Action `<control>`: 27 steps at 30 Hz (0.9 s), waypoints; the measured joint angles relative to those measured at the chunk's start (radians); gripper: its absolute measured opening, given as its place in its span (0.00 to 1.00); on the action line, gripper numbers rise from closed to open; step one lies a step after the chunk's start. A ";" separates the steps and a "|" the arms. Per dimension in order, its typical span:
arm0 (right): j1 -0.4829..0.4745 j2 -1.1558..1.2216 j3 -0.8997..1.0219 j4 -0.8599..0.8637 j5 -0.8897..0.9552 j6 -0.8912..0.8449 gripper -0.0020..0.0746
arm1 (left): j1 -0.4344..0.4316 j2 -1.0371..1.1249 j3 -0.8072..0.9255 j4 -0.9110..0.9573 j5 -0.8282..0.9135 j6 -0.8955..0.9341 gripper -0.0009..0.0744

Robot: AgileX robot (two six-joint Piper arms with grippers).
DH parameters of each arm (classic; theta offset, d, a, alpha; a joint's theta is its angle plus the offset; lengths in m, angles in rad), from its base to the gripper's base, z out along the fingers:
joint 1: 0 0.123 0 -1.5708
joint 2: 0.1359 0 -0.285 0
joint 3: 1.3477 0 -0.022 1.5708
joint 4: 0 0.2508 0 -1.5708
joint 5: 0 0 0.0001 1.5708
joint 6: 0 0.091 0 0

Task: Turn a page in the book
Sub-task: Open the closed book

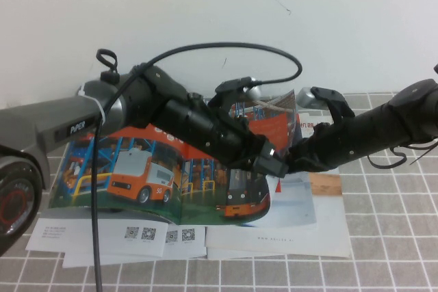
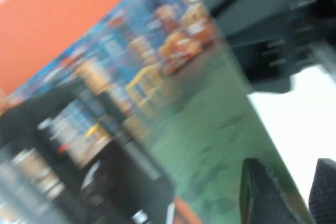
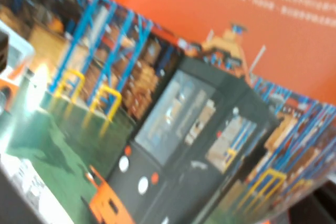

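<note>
Here, grey tiled tabletop (image 1: 383,251) against white wall (image 1: 205,5). Magazine (image 1: 123,169) open, forklift page (image 1: 270,124) lifted. Left gripper (image 1: 243,87) fingers parted at page's right edge; right gripper (image 1: 327,97) closed behind.

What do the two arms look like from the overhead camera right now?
Left arm: grey shell lettered PiPER, black forearm, black cable looping overhead, white tie. Right arm: all black, small pale dots, thin cables. Left gripper and right gripper are black.
</note>
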 joint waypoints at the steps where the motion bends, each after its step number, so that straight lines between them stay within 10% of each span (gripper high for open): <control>1: 0.000 0.000 0.000 0.022 0.000 -0.013 0.02 | 0.000 0.000 -0.015 0.000 0.024 0.000 0.27; 15: 0.000 0.002 0.004 0.109 0.000 -0.050 0.02 | -0.001 0.009 -0.365 0.079 0.272 -0.115 0.26; 27: 0.000 0.002 0.004 0.131 0.024 -0.068 0.02 | -0.001 -0.141 -0.519 0.559 0.306 -0.285 0.02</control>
